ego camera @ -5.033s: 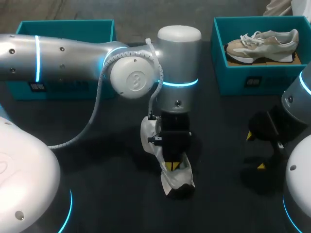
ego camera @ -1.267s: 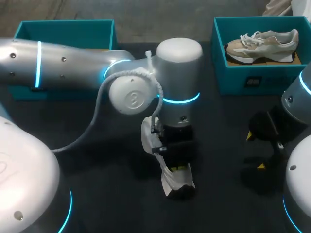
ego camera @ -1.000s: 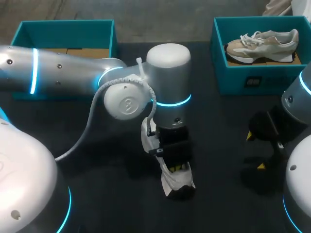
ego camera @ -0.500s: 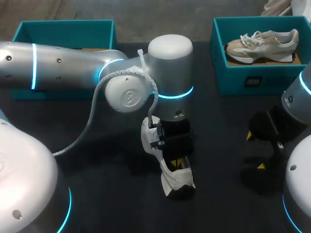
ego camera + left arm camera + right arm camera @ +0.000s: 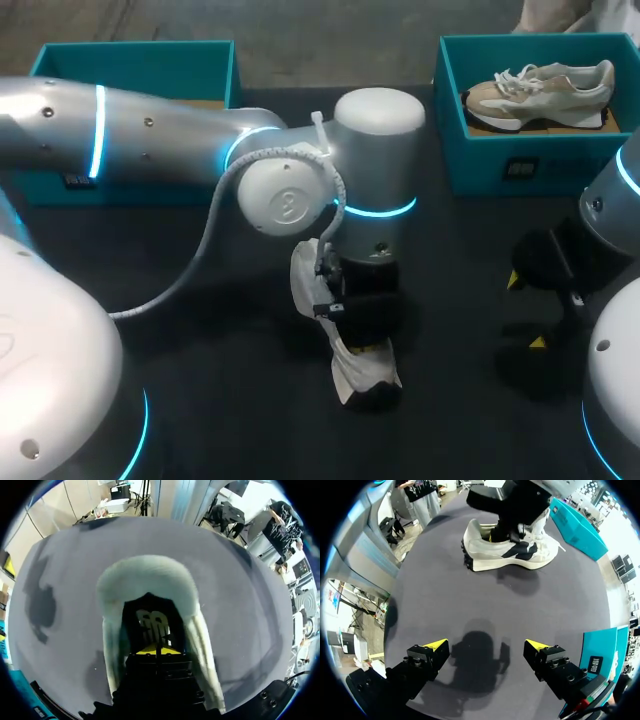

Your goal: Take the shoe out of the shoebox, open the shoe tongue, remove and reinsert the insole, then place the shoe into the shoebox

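Note:
A white shoe (image 5: 366,376) lies on the dark table near its middle, heel towards me. My left gripper (image 5: 365,346) stands straight down inside the shoe's opening. In the left wrist view its yellow tips (image 5: 156,650) are pressed together, shut, low on the black insole (image 5: 150,624), with the pale heel collar (image 5: 147,572) curving ahead of them. I cannot tell whether they pinch the insole. My right gripper (image 5: 527,311) stays at the table's right side, open and empty. From there the shoe (image 5: 490,557) lies ahead, with my left gripper (image 5: 496,532) in it.
A teal shoebox (image 5: 500,160) at the back right holds a beige shoe (image 5: 540,88). Another teal shoebox (image 5: 130,62) stands at the back left, behind my left arm. Bare dark tabletop (image 5: 485,610) lies between my right gripper and the white shoe.
My left arm's wrist and elbow have swung a little to the right over the last second. Its gripper has stayed in the shoe, and the shoe has kept its place. The right arm is still.

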`<state>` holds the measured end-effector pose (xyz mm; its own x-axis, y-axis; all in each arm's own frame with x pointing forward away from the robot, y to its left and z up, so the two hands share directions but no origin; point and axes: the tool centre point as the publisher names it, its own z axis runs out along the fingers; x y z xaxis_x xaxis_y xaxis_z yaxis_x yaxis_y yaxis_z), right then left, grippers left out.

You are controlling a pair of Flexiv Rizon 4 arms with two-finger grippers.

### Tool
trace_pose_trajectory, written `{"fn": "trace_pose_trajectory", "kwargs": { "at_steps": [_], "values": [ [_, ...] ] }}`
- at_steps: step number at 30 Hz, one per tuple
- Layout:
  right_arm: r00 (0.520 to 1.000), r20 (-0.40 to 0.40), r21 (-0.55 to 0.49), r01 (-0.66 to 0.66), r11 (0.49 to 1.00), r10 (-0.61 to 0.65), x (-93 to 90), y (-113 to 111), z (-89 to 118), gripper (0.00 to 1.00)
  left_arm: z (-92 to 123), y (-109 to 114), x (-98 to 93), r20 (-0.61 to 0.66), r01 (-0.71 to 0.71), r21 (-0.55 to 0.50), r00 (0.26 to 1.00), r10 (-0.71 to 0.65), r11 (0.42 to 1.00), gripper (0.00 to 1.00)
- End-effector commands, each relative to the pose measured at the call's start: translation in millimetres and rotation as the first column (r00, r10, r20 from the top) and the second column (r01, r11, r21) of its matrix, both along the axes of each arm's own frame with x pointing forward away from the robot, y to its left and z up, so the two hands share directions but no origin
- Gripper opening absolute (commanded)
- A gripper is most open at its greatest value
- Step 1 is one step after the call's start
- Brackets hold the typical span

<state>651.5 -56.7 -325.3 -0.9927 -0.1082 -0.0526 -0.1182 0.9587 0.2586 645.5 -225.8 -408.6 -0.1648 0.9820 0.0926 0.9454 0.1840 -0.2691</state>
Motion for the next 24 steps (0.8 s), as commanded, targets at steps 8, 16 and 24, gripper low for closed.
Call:
{"fn": "trace_pose_trajectory", "kwargs": {
  "at_steps": [8,16,24],
  "values": [
    [1.0,0.002,-0.003,0.001,1.0,-0.001,-1.3,0.2,-0.4,1.0,8.1,-0.6,11.7,0.033,-0.014,-0.012,0.999,0.014,1.0,0.0],
    [1.0,0.002,-0.003,0.001,1.0,-0.001,-1.3,0.2,-0.4,1.0,32.1,1.3,11.2,0.028,-0.002,-0.074,1.0,0.004,0.997,0.0],
    [1.0,0.002,-0.003,0.001,1.0,-0.001,-1.3,0.2,-0.4,1.0,51.8,1.3,13.8,0.018,-0.01,-0.086,1.0,0.012,0.996,0.0]
  ]
}}
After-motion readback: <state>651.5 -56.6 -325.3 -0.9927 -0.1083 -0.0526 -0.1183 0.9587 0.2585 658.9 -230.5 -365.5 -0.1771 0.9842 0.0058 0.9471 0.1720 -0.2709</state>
